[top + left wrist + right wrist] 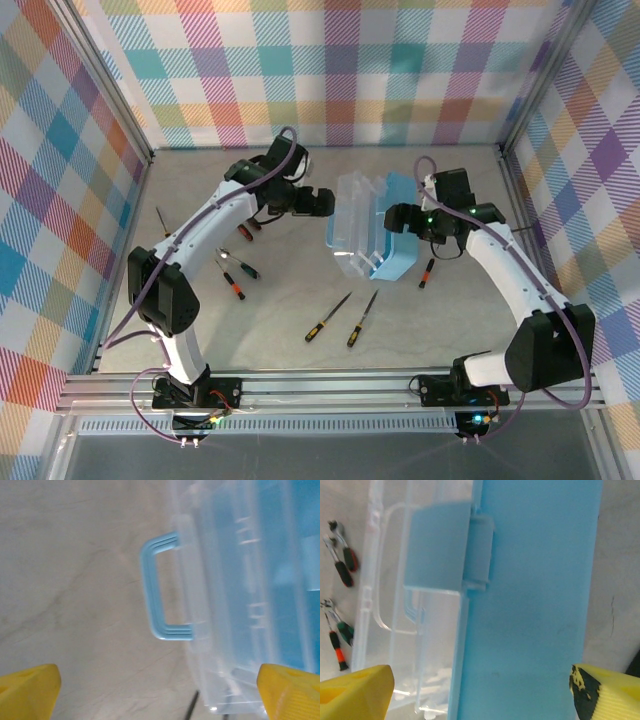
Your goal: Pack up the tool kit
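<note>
The tool kit case (393,250) lies mid-table with its light-blue base to the right. Its clear lid (350,225) is swung open to the left. My left gripper (320,203) hovers open just left of the lid. In the left wrist view its yellow fingertips (27,690) stand wide apart, and the lid's blue handle (160,587) lies ahead of them. My right gripper (397,217) is open over the blue base (535,605), beside the latch (440,547). Two black-and-yellow screwdrivers (327,318) (362,318) lie in front of the case.
More small tools lie left of the case: red-handled ones (248,228), an orange-tipped one (232,278), a green one (242,264) and a thin driver (161,220). Another driver (427,272) lies right of the base. Checked walls enclose the table.
</note>
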`<control>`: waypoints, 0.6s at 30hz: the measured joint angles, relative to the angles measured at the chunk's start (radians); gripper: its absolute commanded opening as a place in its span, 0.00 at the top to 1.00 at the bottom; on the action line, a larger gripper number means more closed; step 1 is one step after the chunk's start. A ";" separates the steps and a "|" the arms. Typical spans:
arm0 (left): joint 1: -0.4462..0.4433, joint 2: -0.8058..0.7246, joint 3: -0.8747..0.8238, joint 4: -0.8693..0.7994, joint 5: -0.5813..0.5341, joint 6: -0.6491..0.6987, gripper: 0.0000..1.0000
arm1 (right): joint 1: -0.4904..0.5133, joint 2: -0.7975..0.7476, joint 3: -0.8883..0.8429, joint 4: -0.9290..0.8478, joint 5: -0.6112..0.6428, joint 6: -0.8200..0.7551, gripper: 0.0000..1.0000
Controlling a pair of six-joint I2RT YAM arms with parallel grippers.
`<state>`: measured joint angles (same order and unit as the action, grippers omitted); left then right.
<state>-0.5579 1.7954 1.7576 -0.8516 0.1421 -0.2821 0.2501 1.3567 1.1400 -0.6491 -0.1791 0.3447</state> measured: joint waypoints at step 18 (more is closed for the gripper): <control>-0.084 0.186 0.048 0.063 0.068 -0.048 0.00 | 0.013 -0.023 -0.091 -0.012 0.052 -0.025 0.16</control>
<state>-0.6415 1.9816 1.8057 -0.7887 0.2104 -0.3298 0.2634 1.3342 1.0489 -0.6613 -0.1272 0.3195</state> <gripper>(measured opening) 0.996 0.857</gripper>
